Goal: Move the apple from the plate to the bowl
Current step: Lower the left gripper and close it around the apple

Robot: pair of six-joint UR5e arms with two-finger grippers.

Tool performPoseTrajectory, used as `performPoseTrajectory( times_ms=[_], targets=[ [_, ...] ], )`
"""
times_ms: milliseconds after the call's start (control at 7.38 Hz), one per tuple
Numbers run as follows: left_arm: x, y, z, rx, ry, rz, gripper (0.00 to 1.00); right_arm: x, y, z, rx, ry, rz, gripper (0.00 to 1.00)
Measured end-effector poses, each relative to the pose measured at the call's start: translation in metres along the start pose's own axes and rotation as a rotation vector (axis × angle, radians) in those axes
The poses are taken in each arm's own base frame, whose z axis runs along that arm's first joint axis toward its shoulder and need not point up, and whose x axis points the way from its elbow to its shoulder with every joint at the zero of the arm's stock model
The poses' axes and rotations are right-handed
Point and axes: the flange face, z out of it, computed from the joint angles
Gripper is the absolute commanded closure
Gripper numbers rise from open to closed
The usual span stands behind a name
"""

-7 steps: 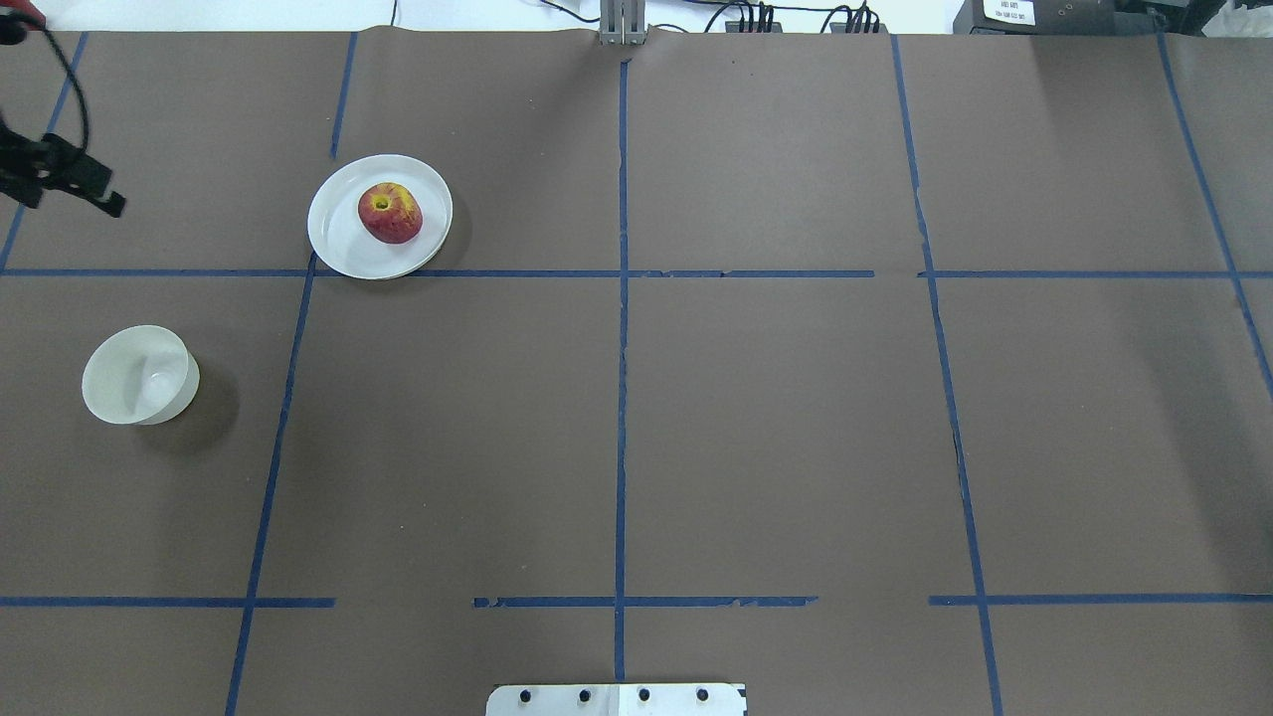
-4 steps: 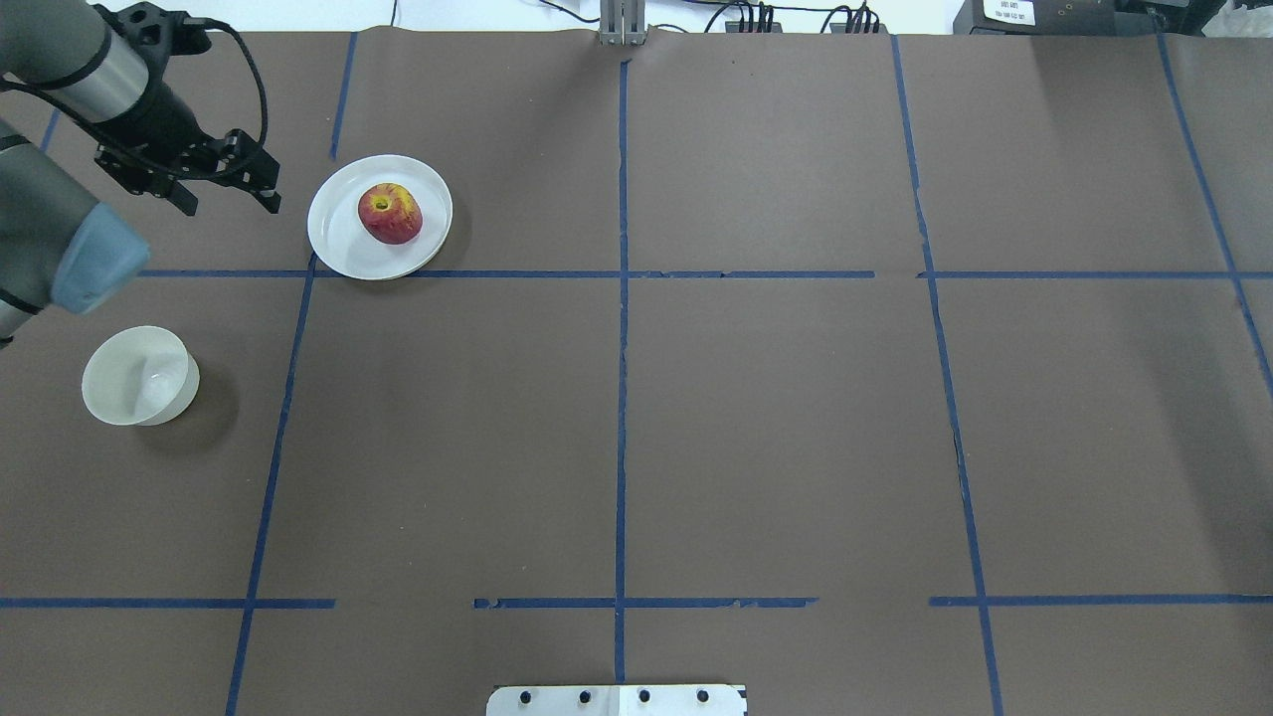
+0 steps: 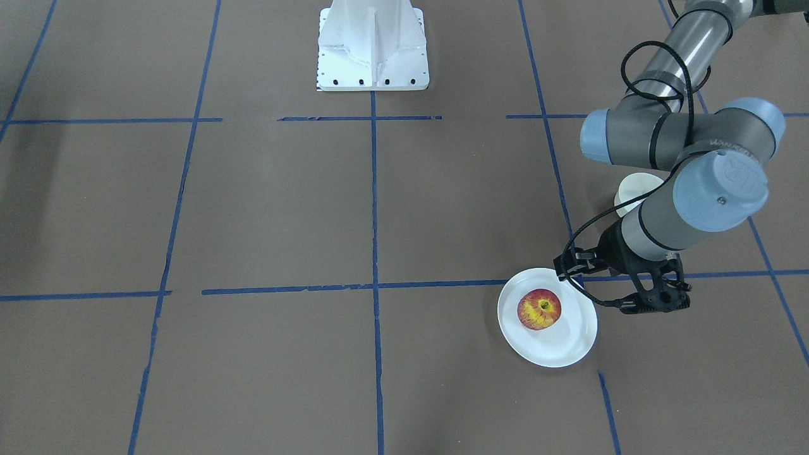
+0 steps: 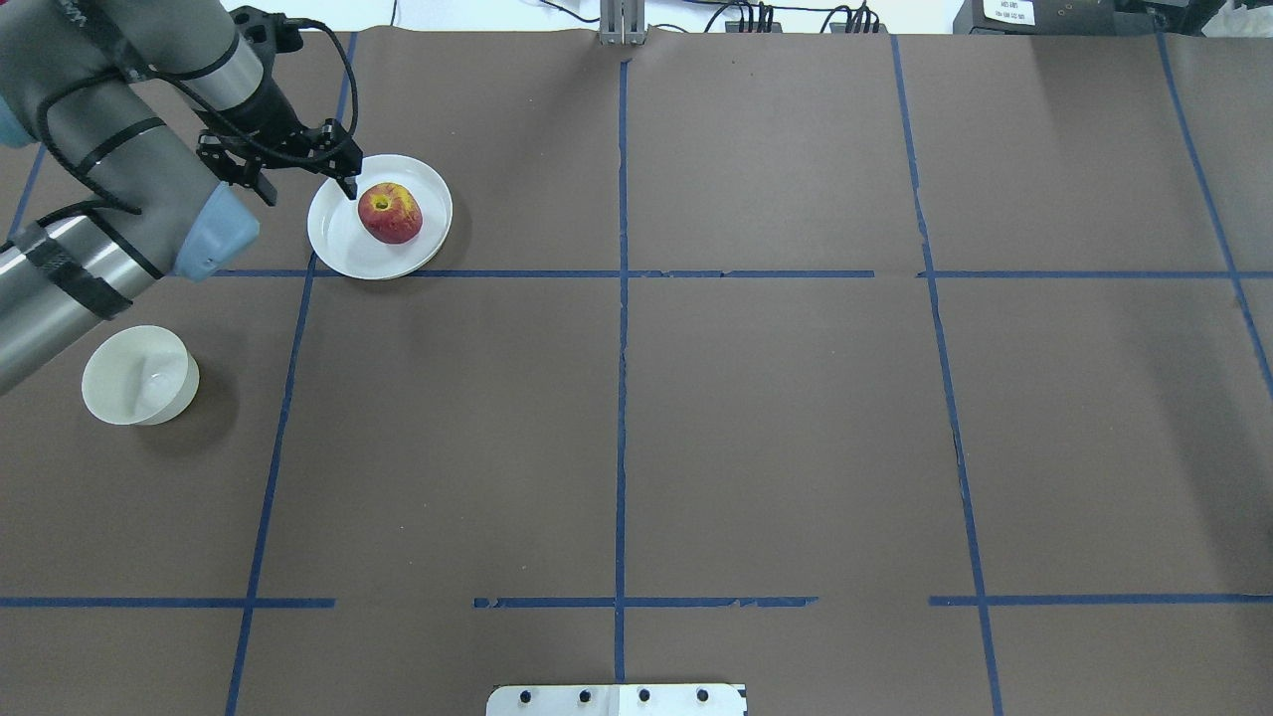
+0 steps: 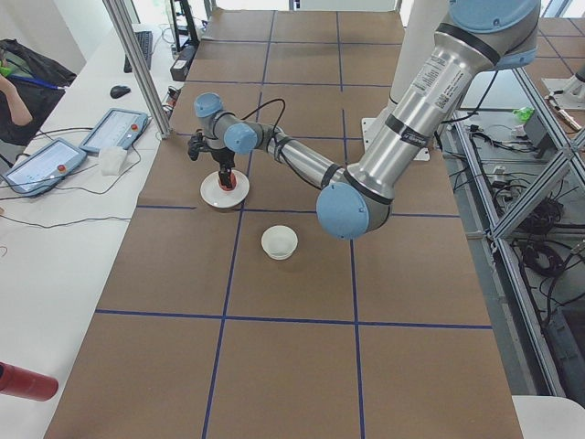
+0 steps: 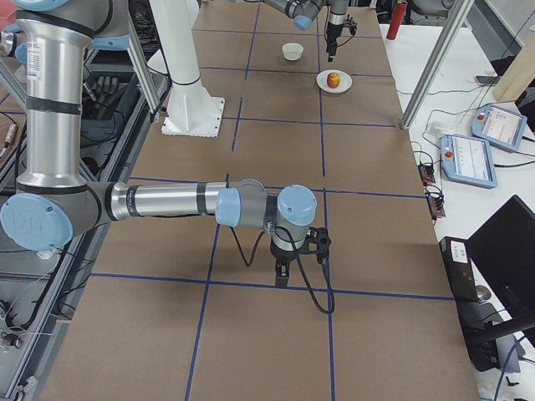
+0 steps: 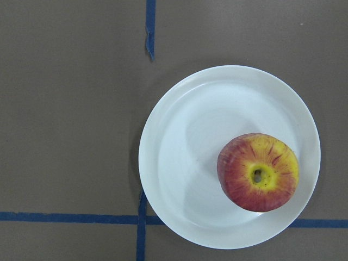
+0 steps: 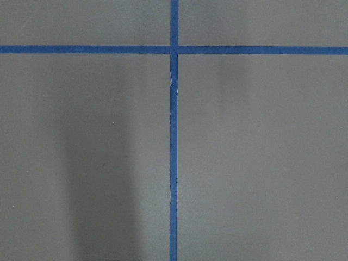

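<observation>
Overhead exterior: apple [image 4: 390, 213] sits right of the plate [image 4: 343, 249] centre, stem axis upright. The left gripper [image 4: 308, 190], jaws spread, apparently hovers over the plate's left rim. Whether the right gripper [image 6: 280, 264] is clenched, I cannot tell.

Apple [image 6: 334, 79] on plate [image 6: 346, 83], bowl [image 6: 292, 51] apart, right pincer [image 6: 298, 264] above table [image 6: 276, 142]

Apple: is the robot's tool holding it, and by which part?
Nothing is held. The apple sits free on the plate. The left tool is open over the plate's edge, beside the apple, not around it.
</observation>
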Motion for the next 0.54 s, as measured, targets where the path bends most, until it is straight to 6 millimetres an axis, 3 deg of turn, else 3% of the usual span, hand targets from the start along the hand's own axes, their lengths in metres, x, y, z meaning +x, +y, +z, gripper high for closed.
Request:
performPoseTrajectory(
  times_ms=[271,542],
  targets=[
    [0.022,-0.021,0.027,0.007,0.024,-0.034,0.0,0.0,0.0,0.0,0.0,0.0,0.0,0.0],
    [0.033,-0.025,0.044,0.006,0.032,-0.041,0.0,0.0,0.0,0.0,0.0,0.0,0.0,0.0]
  ],
)
